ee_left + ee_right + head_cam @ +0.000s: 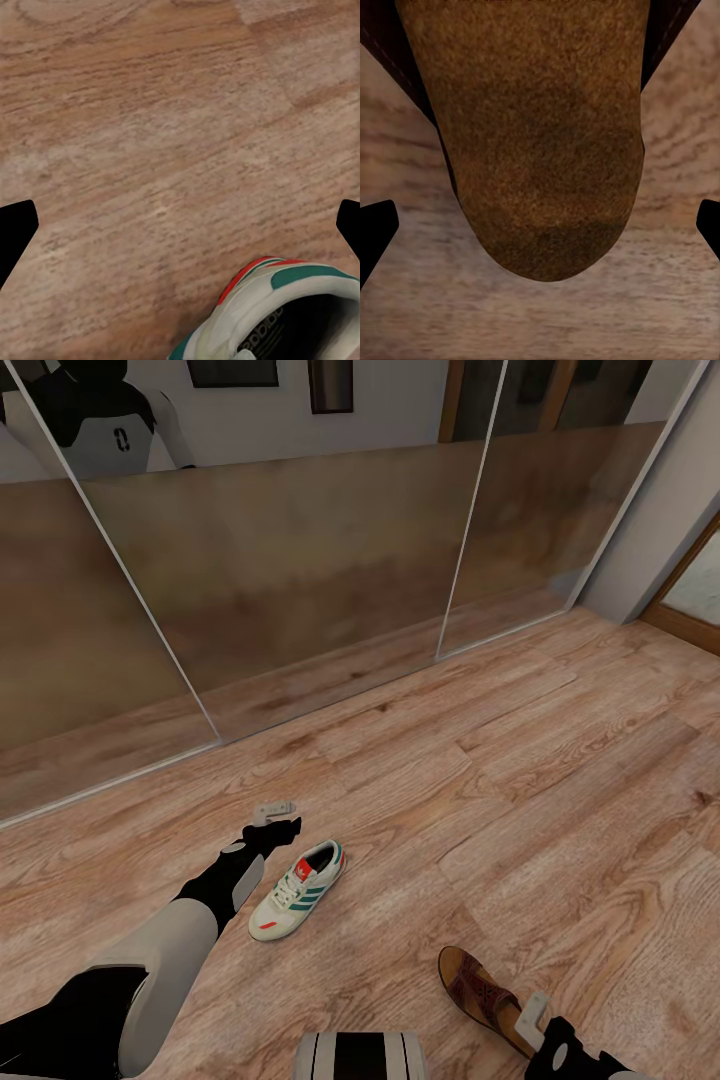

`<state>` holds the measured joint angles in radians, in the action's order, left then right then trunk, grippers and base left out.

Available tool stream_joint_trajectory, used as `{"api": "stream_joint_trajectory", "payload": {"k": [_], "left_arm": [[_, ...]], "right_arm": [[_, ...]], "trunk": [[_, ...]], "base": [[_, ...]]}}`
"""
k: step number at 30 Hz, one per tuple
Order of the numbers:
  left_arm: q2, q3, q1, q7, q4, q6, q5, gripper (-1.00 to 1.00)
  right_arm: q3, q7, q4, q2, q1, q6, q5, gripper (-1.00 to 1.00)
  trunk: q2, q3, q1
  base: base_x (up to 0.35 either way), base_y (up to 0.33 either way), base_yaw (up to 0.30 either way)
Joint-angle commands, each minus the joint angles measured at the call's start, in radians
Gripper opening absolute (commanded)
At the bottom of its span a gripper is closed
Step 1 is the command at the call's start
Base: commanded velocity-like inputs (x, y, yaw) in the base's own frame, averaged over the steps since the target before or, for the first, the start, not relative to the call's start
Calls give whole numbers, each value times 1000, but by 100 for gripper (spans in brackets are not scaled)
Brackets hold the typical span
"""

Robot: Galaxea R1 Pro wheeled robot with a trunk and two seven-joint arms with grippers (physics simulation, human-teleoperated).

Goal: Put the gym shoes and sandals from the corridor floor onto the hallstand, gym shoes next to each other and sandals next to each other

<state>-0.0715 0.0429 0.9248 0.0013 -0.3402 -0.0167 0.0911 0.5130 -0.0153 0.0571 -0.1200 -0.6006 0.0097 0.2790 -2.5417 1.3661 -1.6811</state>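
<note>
One white gym shoe with teal stripes and a red heel tab lies on the wood-plank corridor floor. My left gripper hovers open just beyond the shoe's heel end. In the left wrist view the shoe's heel sits near the frame edge, off to one side of the open left gripper. A brown sandal lies near my right gripper. The right wrist view has the sandal's rounded end between the spread fingers of the open right gripper. The hallstand is out of view.
Tall mirrored sliding panels with white frames run along the far side of the floor, reflecting the planks and my own body. A grey wall corner and wooden door frame stand at the right. My base is at the bottom.
</note>
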Motion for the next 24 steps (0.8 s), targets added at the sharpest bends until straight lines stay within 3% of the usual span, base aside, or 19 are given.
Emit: {"api": "stream_joint_trajectory", "payload": {"k": [1,24], "left_arm": [[-1,3,0,0,0,-2,10,100],[-1,3,0,0,1,-2,10,100]], "right_arm": [[-4,-2,1,0,-1,1,10,100],[-4,-3,1,0,-1,1,10,100]], "trunk": [[0,1,0],[-1,8,-1]], "base": [[0,0,0],[0,0,0]]}}
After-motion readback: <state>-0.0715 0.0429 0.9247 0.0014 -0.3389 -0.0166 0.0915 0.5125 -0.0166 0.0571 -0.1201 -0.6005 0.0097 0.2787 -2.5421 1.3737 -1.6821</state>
